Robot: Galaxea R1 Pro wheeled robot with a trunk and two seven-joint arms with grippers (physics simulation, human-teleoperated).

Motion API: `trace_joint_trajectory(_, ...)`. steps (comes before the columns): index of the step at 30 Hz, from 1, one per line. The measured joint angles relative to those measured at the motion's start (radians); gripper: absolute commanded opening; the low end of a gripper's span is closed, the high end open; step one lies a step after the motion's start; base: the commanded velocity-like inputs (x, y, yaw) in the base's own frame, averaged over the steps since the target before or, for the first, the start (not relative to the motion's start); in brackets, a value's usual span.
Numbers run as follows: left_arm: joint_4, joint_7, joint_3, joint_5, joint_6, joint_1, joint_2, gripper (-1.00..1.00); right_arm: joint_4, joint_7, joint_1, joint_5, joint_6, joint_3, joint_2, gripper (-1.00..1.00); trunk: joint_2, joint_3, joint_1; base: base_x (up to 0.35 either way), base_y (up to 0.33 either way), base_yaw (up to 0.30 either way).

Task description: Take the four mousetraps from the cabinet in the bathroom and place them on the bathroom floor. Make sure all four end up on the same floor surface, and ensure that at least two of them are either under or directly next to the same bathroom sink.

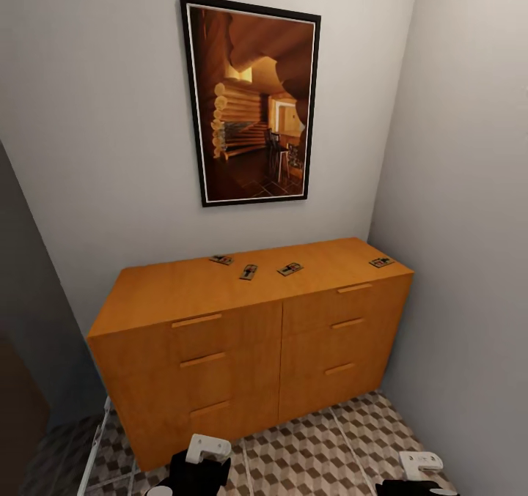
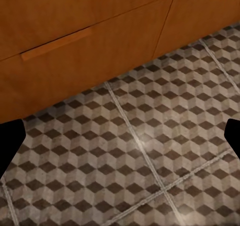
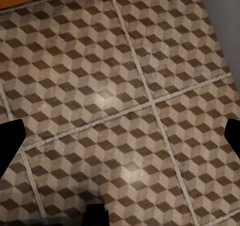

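Observation:
The orange-brown cabinet (image 1: 220, 335) stands against the back wall. Several small dark mousetraps lie flat on its top. Three sit near the back middle: a left mousetrap (image 1: 221, 259), a middle mousetrap (image 1: 248, 272) and a right mousetrap (image 1: 290, 269). Another mousetrap (image 1: 380, 262) lies at the right end. My left gripper (image 1: 199, 467) and right gripper (image 1: 419, 474) hang low in front of the cabinet, far below its top. The left gripper (image 2: 120, 141) is open over the cube-patterned bathroom floor (image 2: 150, 151). The right gripper (image 3: 120, 141) is also open and holds nothing. The sink is out of view.
A framed picture (image 1: 253, 104) hangs above the cabinet. A grey wall (image 1: 469, 261) closes the right side close to the cabinet's end. The cabinet's bottom drawer with its bar handle (image 2: 57, 44) is near my left gripper. Tiled floor (image 1: 323, 452) lies before the cabinet.

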Motion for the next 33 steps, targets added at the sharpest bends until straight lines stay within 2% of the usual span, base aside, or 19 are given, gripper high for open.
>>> trace_joint_trajectory(11, -0.006, 0.001, -0.005, -0.001, -0.004, 0.0, -0.003, 1.0, 0.0, 0.0, 0.0, 0.0, 0.001, -0.001, 0.0, 1.0, 0.0, 0.0, 0.0, 0.0, 0.0, 0.0)
trace_joint_trajectory(18, -0.08, 0.001, -0.016, -0.005, 0.003, 0.0, -0.011, 1.0, -0.001, -0.001, 0.0, -0.001, -0.001, -0.003, -0.001, 1.0, 0.0, 0.0, 0.0, 0.0, 0.0, 0.0)
trace_joint_trajectory(21, -0.129, 0.001, -0.043, -0.007, 0.005, 0.0, -0.024, 1.0, -0.002, -0.001, 0.0, -0.002, 0.0, -0.003, -0.003, 1.0, 0.0, 0.0, 0.0, 0.0, 0.0, 0.0)
trace_joint_trajectory(24, -0.181, 0.004, -0.088, -0.011, 0.006, 0.0, -0.037, 1.0, -0.007, -0.001, 0.0, -0.002, 0.0, -0.003, -0.004, 1.0, 0.0, 0.0, 0.0, 0.0, 0.0, 0.0)
trace_joint_trajectory(25, -0.182, 0.004, -0.088, -0.011, 0.006, 0.0, -0.037, 1.0, -0.007, -0.001, 0.0, -0.002, 0.0, -0.003, -0.004, 1.0, 0.0, 0.0, 0.0, 0.0, 0.0, 0.0)
trace_joint_trajectory(31, -0.238, 0.007, -0.177, -0.034, 0.005, -0.003, -0.054, 1.0, -0.028, -0.002, 0.0, -0.002, 0.001, -0.004, -0.006, 1.0, 0.0, 0.0, 0.0, 0.0, 0.0, 0.0)
trace_joint_trajectory(33, -0.242, 0.007, -0.19, -0.039, 0.005, -0.005, -0.057, 1.0, -0.033, -0.002, 0.0, -0.001, 0.001, -0.004, -0.007, 1.0, 0.0, 0.0, 0.0, 0.0, 0.0, 0.0)
